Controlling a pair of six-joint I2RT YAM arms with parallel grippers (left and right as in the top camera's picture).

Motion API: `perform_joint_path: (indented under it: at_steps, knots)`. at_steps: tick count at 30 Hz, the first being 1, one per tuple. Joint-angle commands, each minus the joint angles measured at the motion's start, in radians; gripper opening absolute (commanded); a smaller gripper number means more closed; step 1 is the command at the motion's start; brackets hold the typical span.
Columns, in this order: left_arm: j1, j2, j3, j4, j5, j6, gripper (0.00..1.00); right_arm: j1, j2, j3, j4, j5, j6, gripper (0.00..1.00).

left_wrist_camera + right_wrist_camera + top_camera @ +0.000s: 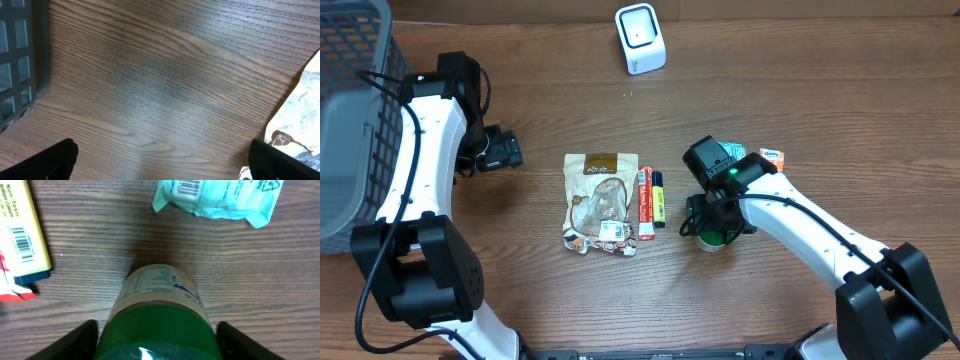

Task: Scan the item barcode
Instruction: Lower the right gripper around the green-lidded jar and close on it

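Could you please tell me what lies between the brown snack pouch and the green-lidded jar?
Overhead view: a red box and a yellow box, side by side.

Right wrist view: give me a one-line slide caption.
The right hand straddles a green-lidded jar on the wooden table, a barcoded teal packet beyond and a yellow box at left.

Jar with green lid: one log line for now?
jar: on table | right claw: astride jar, grip unclear | left claw: open, empty | scanner: untouched
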Motion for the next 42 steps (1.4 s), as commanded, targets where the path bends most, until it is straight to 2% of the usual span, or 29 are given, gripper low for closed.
perform_joint_path:
  at_steps: [1, 2, 3, 6, 13, 19, 29, 34, 42]
  knots:
    - [-0.007, 0.007, 0.013, -0.002, 0.004, 0.019, 1.00, -0.002, 0.004, -0.008, 0.006, -0.014, -0.006, 0.92]
    - [-0.007, 0.007, 0.013, -0.002, 0.004, 0.019, 1.00, -0.003, 0.004, -0.008, 0.006, -0.004, -0.009, 0.99]
    - [-0.007, 0.007, 0.013, -0.002, 0.004, 0.019, 1.00, -0.005, 0.004, -0.007, 0.005, 0.011, -0.016, 1.00]
    - [-0.007, 0.007, 0.013, -0.002, 0.005, 0.019, 1.00, -0.015, 0.004, 0.009, -0.008, 0.029, -0.066, 1.00]
    - [-0.007, 0.007, 0.013, -0.002, 0.004, 0.019, 1.00, -0.029, 0.004, 0.058, -0.043, 0.027, -0.065, 1.00]
    - [-0.007, 0.007, 0.013, -0.002, 0.004, 0.019, 1.00, -0.029, 0.004, 0.055, -0.061, 0.024, -0.043, 0.91]
    - [-0.007, 0.007, 0.013, -0.002, 0.004, 0.019, 1.00, -0.028, 0.004, -0.021, 0.017, 0.016, -0.031, 0.91]
    - [-0.007, 0.007, 0.013, -0.001, 0.005, 0.019, 0.99, -0.026, 0.004, -0.046, 0.066, -0.014, -0.031, 0.86]
    - [-0.007, 0.007, 0.013, -0.002, 0.004, 0.019, 1.00, -0.026, 0.010, -0.046, 0.062, -0.014, -0.031, 0.84]
